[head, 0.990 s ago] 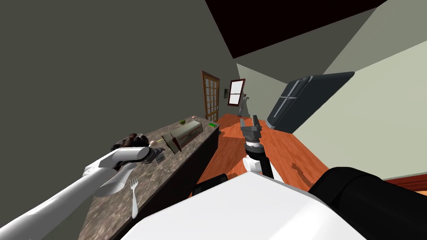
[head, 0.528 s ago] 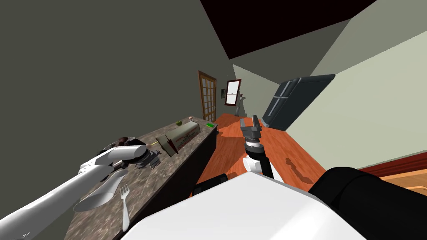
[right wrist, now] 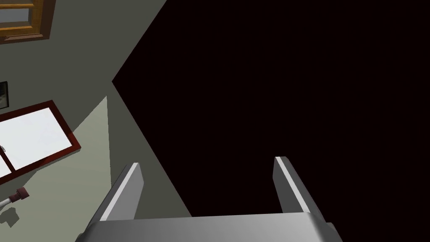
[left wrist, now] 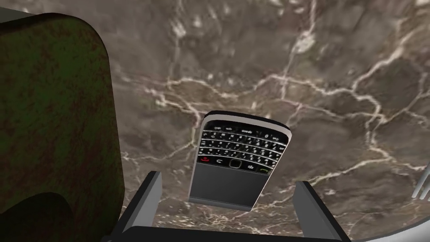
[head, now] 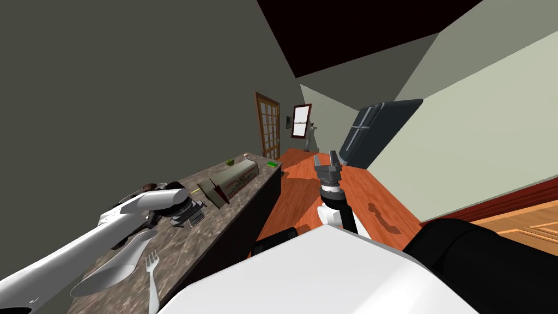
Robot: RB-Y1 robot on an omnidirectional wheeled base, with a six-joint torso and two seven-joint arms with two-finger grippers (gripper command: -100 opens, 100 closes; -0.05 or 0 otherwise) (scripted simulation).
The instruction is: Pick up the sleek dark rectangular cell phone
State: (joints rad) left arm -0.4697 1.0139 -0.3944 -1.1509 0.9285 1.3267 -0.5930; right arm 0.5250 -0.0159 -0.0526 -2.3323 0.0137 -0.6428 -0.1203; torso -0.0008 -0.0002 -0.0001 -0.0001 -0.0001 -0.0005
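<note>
Cell phone (left wrist: 237,161) lies flat, keypad up, on the brown marbled counter (left wrist: 336,84) at the left, between the left gripper's (left wrist: 228,180) spread fingers. Right gripper (head: 327,162), also released, hangs above the orange floor (head: 297,199).

The left end effector (left wrist: 228,180) hung over the brown marbled tabletop (left wrist: 336,84), its fingers spread wide. The dark cell phone (left wrist: 235,161) lay flat between them, keypad up, touching neither. A mottled dark shape (left wrist: 54,105) stood beside one finger.
</note>
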